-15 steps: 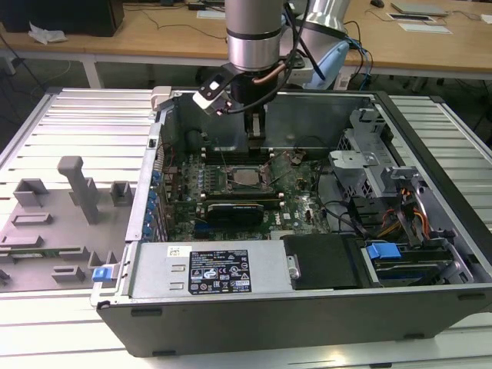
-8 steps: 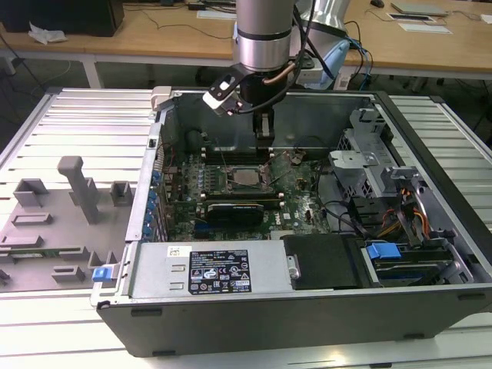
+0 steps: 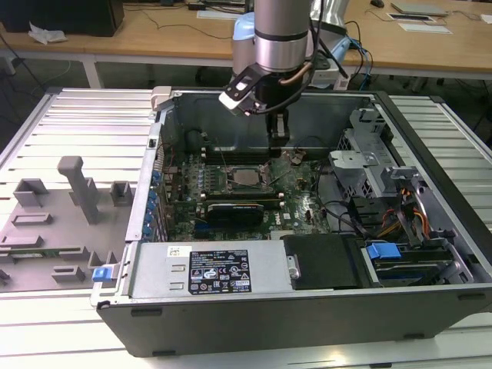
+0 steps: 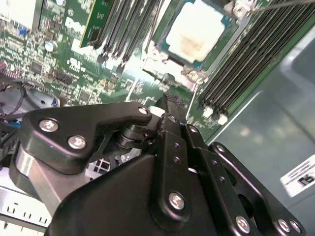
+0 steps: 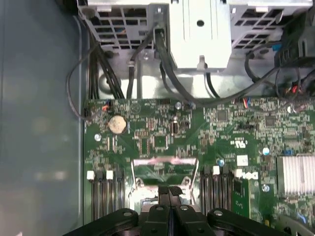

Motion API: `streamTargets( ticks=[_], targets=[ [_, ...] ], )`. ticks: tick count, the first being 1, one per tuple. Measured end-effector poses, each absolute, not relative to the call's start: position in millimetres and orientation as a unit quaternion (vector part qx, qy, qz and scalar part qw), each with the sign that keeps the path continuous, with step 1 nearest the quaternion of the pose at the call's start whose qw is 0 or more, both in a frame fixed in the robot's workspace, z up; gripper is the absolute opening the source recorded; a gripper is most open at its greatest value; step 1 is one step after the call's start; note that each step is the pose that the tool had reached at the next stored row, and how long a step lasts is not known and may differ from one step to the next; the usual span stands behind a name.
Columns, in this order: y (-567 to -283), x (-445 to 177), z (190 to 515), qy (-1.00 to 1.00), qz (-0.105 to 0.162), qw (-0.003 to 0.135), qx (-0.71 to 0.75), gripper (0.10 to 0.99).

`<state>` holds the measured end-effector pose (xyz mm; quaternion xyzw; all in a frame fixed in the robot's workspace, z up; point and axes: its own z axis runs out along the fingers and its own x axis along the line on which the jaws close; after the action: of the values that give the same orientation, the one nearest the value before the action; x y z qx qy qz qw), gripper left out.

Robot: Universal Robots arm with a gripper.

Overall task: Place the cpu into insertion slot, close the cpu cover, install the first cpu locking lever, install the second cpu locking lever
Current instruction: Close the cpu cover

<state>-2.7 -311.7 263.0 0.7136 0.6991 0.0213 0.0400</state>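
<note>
Case edges: the computer case (image 3: 307,327) is lying open side up on the slatted surface (image 3: 77,123), with its walls ringing the green board on every side.
Open room: the gripper (image 3: 279,137) is hanging over the strip of board between the case's far wall and the long black card (image 3: 238,209). In the first wrist view, memory slots (image 5: 106,191) are running close on both sides of its fingertips.
Crowded side: the drive cage (image 3: 361,165) and a bundle of cables (image 5: 167,64) are filling the exterior view's right.
Outside the case: grey fixture blocks (image 3: 77,184) are standing on the surface at the exterior view's left.
Cpu: the cpu (image 3: 247,177) is sitting flat in the insertion slot (image 3: 229,175), metal top up, near the board's middle.
Cpu to gripper: the gripper is hovering near the chip, toward the far wall and the exterior view's right, and is not touching it.
Cover: the cpu cover (image 5: 165,161) is showing just past the fingertips, with green board visible through its cut-out. The two are not touching.
Gripper: its fingers (image 5: 170,189) are pressing together with nothing between them.
Arm pose: the arm (image 3: 280,34) is coming down over the far wall, wrist near vertical and fingers pointing down at the board.
</note>
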Motion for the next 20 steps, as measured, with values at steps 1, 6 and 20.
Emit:
streamTargets(
  ticks=[1, 6, 20],
  targets=[
    [-311.7, -0.3, 263.0, 0.699, 0.021, 0.04, 0.714, 0.106],
    [-311.8, 15.2, 263.0, 0.699, 0.021, 0.04, 0.714, 0.106],
    [-312.0, 45.9, 254.5, 0.699, 0.017, 0.036, 0.714, 0.106]
  ],
)
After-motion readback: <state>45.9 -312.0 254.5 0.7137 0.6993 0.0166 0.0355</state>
